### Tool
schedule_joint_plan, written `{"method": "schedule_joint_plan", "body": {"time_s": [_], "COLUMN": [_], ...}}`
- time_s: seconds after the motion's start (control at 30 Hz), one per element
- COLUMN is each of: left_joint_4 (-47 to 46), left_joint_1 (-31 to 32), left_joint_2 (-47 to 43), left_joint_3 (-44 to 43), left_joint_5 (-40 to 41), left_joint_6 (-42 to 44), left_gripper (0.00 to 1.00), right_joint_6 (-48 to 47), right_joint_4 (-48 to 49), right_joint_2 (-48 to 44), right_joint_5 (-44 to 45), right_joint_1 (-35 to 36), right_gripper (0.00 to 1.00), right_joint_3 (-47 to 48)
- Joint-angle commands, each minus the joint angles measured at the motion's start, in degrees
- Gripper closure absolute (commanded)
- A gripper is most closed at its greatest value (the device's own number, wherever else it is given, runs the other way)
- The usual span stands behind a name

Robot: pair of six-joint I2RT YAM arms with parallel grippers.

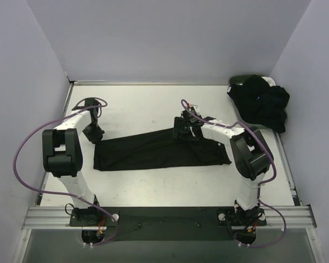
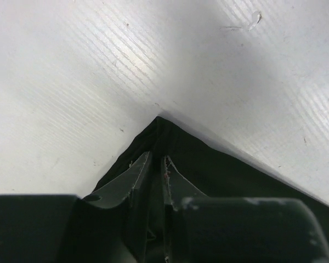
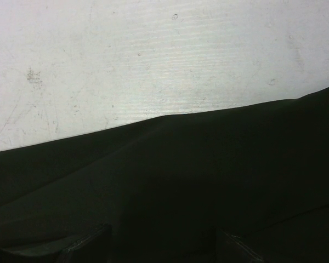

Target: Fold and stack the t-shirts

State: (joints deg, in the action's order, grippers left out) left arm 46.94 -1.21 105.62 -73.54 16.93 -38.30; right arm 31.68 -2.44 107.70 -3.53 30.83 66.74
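A black t-shirt (image 1: 159,150) lies folded into a long strip across the middle of the table. My left gripper (image 1: 93,135) is at the strip's far left corner. In the left wrist view the gripper (image 2: 156,159) is shut on that corner of the black cloth (image 2: 208,159). My right gripper (image 1: 183,129) is at the strip's far edge, right of centre. In the right wrist view the gripper (image 3: 162,235) is open, its fingers spread wide just above the black cloth (image 3: 208,164). No lettering shows on the shirt.
A dark oval basket (image 1: 238,82) stands at the far right corner. A heap of black garments (image 1: 263,104) spills over it, with a bit of white cloth (image 1: 270,82) at the back. The white table (image 1: 137,107) is walled on three sides.
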Motion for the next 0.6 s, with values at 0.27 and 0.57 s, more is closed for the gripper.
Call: {"method": "schedule_joint_plan", "body": {"time_s": [0.27,0.57], "left_joint_4": [-3.34,-6.15], "left_joint_1": [-0.54,-4.06], "left_joint_2": [0.72,-0.42], "left_joint_3": [-2.93,-5.12], "left_joint_5": [-0.23,-5.49], "left_joint_6": [0.33,-1.42], "left_gripper": [1.00,1.00], "right_joint_6": [0.84,0.57], "right_joint_4": [0.42,0.77], "right_joint_2": [-0.91,-1.53], "right_joint_5": [-0.60,-0.43], "right_joint_1": [0.20,0.20], "right_gripper": [0.25,0.25], "right_joint_3": [-1.26,-2.32]}}
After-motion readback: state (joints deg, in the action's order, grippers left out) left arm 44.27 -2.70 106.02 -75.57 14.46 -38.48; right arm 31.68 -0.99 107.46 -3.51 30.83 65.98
